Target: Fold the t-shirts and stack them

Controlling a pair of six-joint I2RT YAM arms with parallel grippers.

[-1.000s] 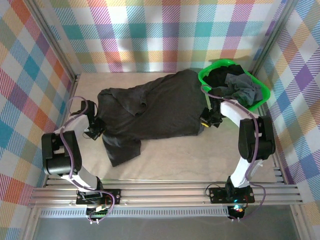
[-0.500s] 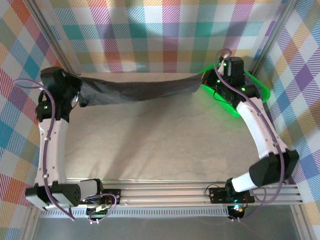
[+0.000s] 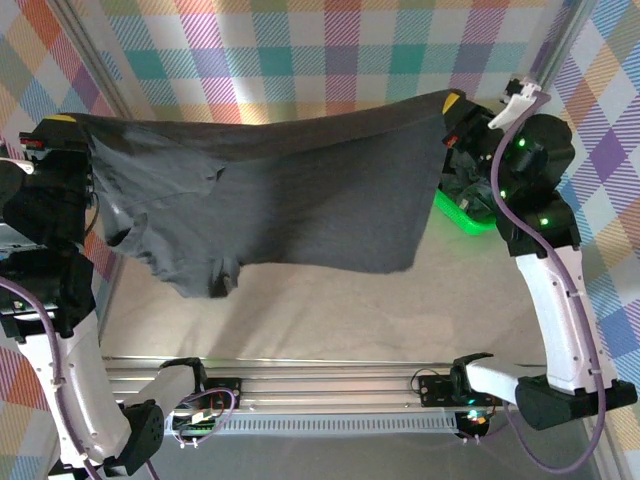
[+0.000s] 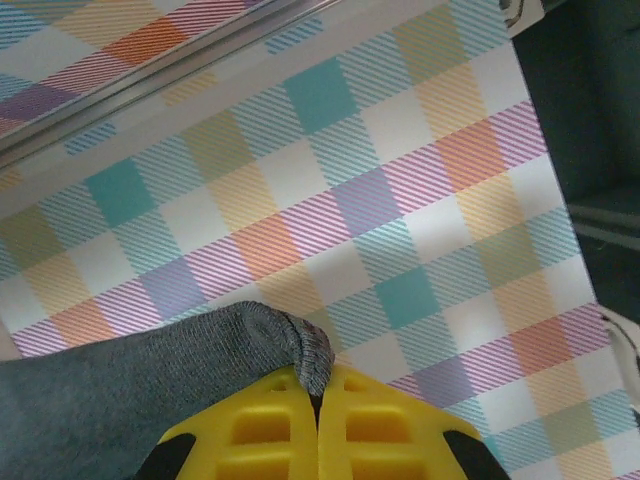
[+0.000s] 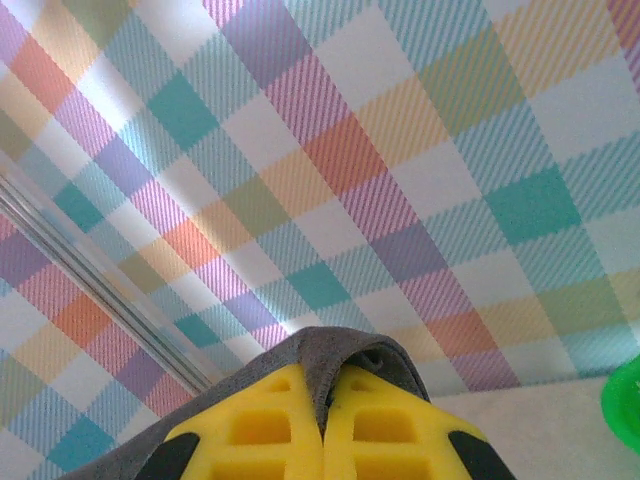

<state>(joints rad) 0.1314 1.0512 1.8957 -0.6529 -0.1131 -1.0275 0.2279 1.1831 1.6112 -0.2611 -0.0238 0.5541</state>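
Observation:
A charcoal grey t-shirt (image 3: 290,195) hangs spread out high above the table, stretched between both arms. My left gripper (image 3: 62,120) is raised at the far left, shut on one edge of that t-shirt (image 4: 150,385); its yellow fingers (image 4: 260,430) pinch the hem. My right gripper (image 3: 455,102) is raised at the far right, shut on the opposite edge (image 5: 340,350), with cloth draped over its yellow fingers (image 5: 270,425). A sleeve (image 3: 205,280) dangles at the lower left. More dark t-shirts (image 3: 462,188) lie in the green basket, mostly hidden behind the right arm.
The green plastic basket (image 3: 455,215) stands at the back right, partly covered by the hanging shirt and the right arm. The beige tabletop (image 3: 330,310) lies below the shirt. Plaid walls (image 3: 300,50) close in the back and both sides.
Both arms have lifted the shirt from a taut low band near the back wall to a high position, and it now hangs open as a wide sheet. A second ago it lay crumpled on the table.

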